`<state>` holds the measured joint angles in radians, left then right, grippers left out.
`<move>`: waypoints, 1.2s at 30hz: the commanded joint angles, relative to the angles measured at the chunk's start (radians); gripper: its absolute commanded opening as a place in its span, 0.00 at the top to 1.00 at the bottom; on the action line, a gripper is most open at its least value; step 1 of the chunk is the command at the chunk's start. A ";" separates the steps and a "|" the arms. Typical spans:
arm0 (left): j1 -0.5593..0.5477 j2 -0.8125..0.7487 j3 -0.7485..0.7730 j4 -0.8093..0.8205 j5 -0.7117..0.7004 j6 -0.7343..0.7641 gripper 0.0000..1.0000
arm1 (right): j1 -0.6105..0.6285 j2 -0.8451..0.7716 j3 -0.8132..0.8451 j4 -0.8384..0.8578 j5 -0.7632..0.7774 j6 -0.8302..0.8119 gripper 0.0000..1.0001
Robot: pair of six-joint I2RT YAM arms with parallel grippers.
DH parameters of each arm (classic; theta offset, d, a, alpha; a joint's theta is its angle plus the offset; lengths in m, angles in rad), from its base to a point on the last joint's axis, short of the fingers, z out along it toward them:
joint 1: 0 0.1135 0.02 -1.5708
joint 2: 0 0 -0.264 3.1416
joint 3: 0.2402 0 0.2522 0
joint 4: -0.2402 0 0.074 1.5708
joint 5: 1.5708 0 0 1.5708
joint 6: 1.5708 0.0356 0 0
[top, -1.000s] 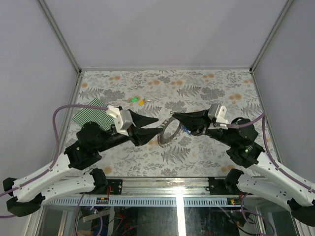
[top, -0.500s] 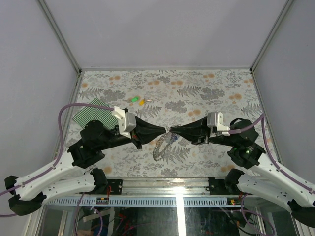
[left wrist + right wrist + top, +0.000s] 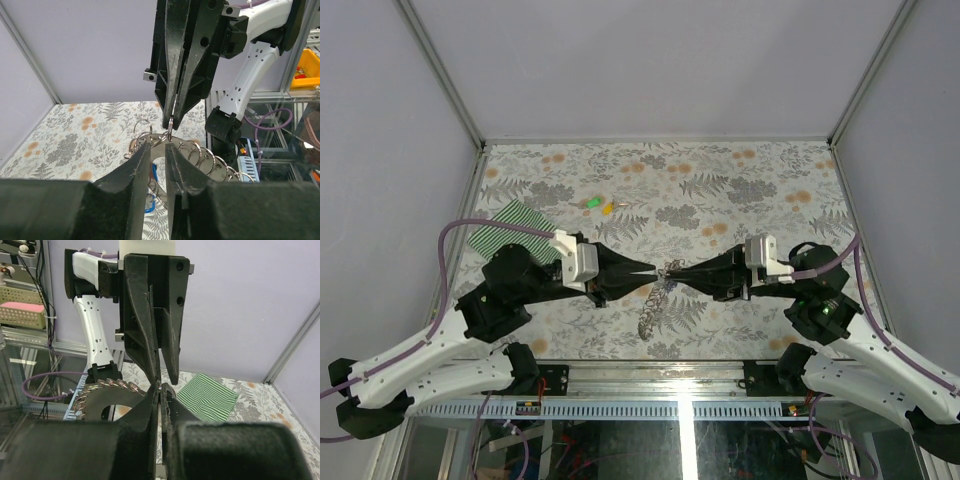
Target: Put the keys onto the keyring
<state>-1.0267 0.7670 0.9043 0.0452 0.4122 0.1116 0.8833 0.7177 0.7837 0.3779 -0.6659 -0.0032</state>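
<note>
The keyring [image 3: 651, 305] hangs in mid-air at the centre of the overhead frame, its grey string of small rings drooping toward the lower middle, above the floral table [image 3: 760, 190]. The right gripper [image 3: 672, 271], reaching in from the right of the frame, has its fingers pressed together on a small ring at the keyring's top; the left wrist view shows that ring nipped at the fingertips. The left gripper [image 3: 655, 270] meets it tip to tip from the left. Its jaws stand a narrow gap apart about the keyring's upper edge, and the pictures do not show whether they pinch it or merely flank it.

Well away, in the upper left of the overhead frame, a green key [image 3: 592, 203] and a yellow key [image 3: 608, 208] lie loose on the table just beside each other, with a green-and-white striped cloth [image 3: 508, 226] further left. A blue fleck [image 3: 152, 176] shows below the rings in the left wrist view; whether that is a key, threaded or not, cannot be told. No red key is seen.

As a judgement, the task looks to be at an early stage: the ring is lifted and presented between both arms, perhaps to be opened, while at least two keys wait to be fetched and threaded.
</note>
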 commanded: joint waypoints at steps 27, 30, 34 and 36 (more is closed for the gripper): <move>0.000 0.063 0.119 -0.144 0.121 0.188 0.81 | 0.000 -0.030 0.084 0.036 -0.096 0.042 1.00; 0.000 0.062 0.122 -0.151 0.095 0.186 0.85 | 0.000 -0.037 0.092 0.024 -0.098 0.037 1.00; -0.001 0.063 0.123 -0.153 0.066 0.184 0.91 | 0.000 -0.046 0.099 0.008 -0.099 0.030 1.00; 0.000 0.062 0.123 -0.152 0.049 0.179 0.96 | 0.000 -0.049 0.103 0.001 -0.100 0.026 1.00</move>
<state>-1.0267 0.8337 0.9993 -0.1089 0.5186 0.2855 0.8833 0.7006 0.8162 0.3218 -0.7540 0.0334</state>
